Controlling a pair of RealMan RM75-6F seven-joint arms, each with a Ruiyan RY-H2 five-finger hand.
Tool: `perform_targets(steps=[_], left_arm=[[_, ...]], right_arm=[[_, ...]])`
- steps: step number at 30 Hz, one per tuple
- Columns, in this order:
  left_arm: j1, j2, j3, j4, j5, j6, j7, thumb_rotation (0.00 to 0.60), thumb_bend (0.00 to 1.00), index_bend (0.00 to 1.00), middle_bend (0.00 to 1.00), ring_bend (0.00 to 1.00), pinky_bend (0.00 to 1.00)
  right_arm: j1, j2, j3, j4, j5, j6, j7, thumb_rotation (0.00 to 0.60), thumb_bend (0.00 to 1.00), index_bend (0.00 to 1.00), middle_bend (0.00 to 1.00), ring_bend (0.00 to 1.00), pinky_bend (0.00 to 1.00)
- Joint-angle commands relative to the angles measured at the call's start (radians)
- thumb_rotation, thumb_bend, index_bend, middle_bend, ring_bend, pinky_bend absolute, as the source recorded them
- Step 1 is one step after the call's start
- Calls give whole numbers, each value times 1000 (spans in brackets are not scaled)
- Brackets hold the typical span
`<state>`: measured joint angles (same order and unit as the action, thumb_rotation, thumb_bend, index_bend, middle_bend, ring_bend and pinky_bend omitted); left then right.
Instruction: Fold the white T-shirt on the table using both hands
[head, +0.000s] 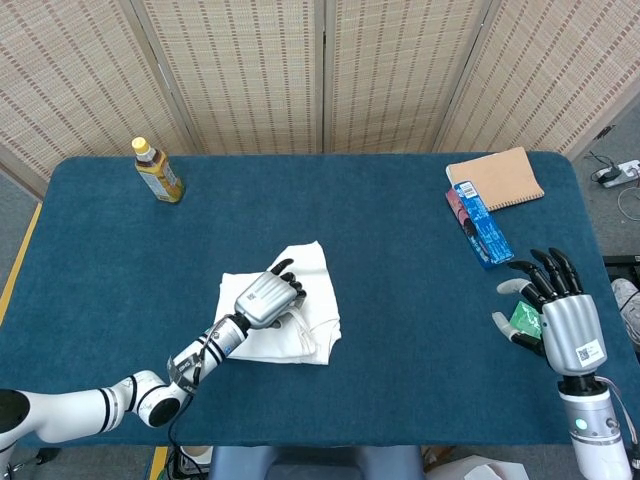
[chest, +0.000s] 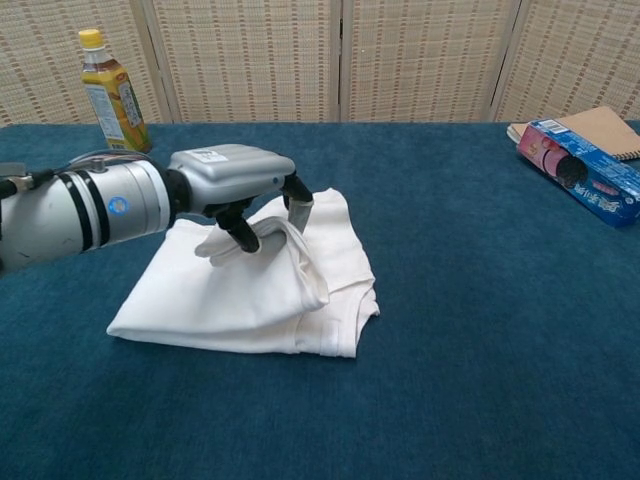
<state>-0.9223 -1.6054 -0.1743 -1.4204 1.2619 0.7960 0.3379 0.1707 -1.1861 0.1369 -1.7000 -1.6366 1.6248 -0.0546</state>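
Near the frame's centre, the left hand pinches a lifted fold of the white T-shirt on the blue table; lower right, the right hand hovers spread, holding nothing.

A table covered in dark blue cloth fills most of the scene. Behind it stands a folding screen of woven beige panels in pale frames. Grey floor shows at both sides, with a power strip and cables at the right, under even light
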Motion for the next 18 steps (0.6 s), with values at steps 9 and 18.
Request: perform_targets(steps=[9,18], left_arm=[[-43,-70,18,26,-47,-18,91,600,502,742,440,283,61],[-57,-104,14,79,-90,-13,120,600,502,742,440,282,61]], right_arm=[[-17,10,-2,8,3,16,19,600,186,465,295,125,79],[-22,17,1,12,8,17,29,600,186,465,295,125,79]])
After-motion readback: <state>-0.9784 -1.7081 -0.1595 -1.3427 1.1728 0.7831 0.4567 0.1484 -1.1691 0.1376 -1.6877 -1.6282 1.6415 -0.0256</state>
